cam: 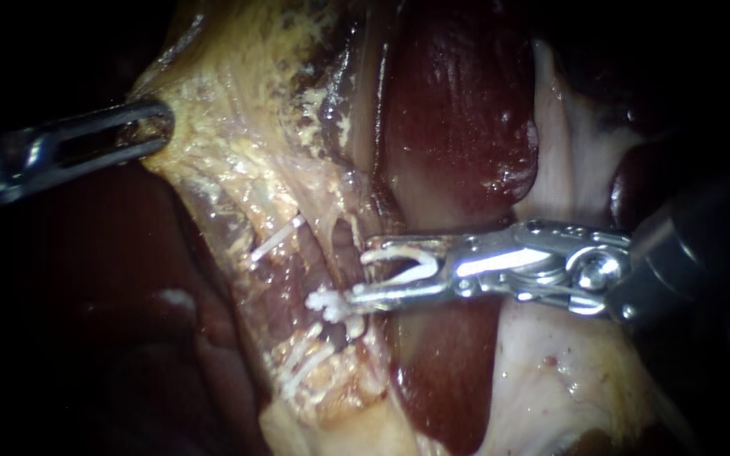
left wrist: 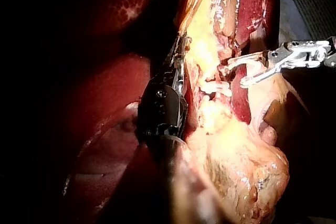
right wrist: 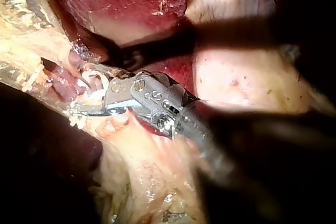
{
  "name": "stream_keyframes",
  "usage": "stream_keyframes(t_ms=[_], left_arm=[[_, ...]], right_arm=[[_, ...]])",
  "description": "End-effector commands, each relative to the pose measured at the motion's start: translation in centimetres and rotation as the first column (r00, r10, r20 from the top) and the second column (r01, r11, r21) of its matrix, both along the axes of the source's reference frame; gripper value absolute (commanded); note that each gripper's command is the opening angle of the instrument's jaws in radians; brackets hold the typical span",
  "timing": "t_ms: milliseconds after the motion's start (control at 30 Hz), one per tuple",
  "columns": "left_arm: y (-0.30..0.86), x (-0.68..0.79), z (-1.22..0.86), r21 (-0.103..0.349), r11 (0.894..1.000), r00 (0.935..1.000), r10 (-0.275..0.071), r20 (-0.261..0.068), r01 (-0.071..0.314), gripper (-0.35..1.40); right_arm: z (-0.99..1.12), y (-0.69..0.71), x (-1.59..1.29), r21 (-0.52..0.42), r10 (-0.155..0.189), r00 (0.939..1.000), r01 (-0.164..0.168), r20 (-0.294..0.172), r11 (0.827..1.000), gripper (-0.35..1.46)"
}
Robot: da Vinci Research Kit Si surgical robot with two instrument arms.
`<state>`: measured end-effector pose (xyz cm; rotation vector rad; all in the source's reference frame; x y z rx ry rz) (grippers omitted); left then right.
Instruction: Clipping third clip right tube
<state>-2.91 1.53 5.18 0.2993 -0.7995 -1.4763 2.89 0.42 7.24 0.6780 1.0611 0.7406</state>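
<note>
My right instrument (cam: 358, 272) comes in from the right, its jaws held apart on a white clip (cam: 411, 268) between them. The jaw tips sit around the pinkish right tube (cam: 344, 241). In the right wrist view the same jaws (right wrist: 81, 92) straddle that tube (right wrist: 65, 85). Another white clip (cam: 324, 302) sits on the tube at the lower jaw's tip, and two more (cam: 304, 359) lie lower down. A clip (cam: 276, 239) crosses the left tube. My left instrument (cam: 155, 127) is shut on the edge of the yellowish fatty tissue (cam: 230, 143), holding it to the left.
Dark red liver (cam: 458, 110) lies above and behind the right instrument, with another lobe (cam: 441, 380) below its shaft. Pale glistening tissue (cam: 568, 143) lies to the right. In the left wrist view the left jaws (left wrist: 180, 56) lie along the yellow tissue (left wrist: 202, 40).
</note>
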Motion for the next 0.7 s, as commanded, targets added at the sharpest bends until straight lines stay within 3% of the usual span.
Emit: stream_keyframes(t_ms=[33, 333, 533, 700], left_arm=[[0.00, 0.01, 0.00, -0.003, 1.000, 1.0000, 0.000, -0.001, 0.000, -0.35], [0.03, 0.09, -0.02, -0.002, 1.000, 1.0000, -0.001, 0.001, 0.001, -0.35], [0.03, 0.10, -0.02, -0.002, 1.000, 1.0000, -0.003, -0.001, 0.003, -0.35], [0.03, 0.10, -0.02, -0.002, 1.000, 1.0000, -0.005, -0.002, 0.005, -0.35]], right_arm=[[0.06, -0.01, 0.01, -0.001, -0.008, 0.9999, 0.008, 0.013, 1.000, 0.60], [0.35, -0.09, 0.20, -0.007, -0.025, 0.9994, 0.026, 0.023, 1.000, 0.60], [0.42, -0.12, 0.37, 0.037, -0.020, 0.9982, 0.022, -0.057, 0.999, 0.60], [0.45, -0.13, 0.42, 0.096, -0.007, 0.9936, 0.018, -0.113, 0.995, 0.60]])
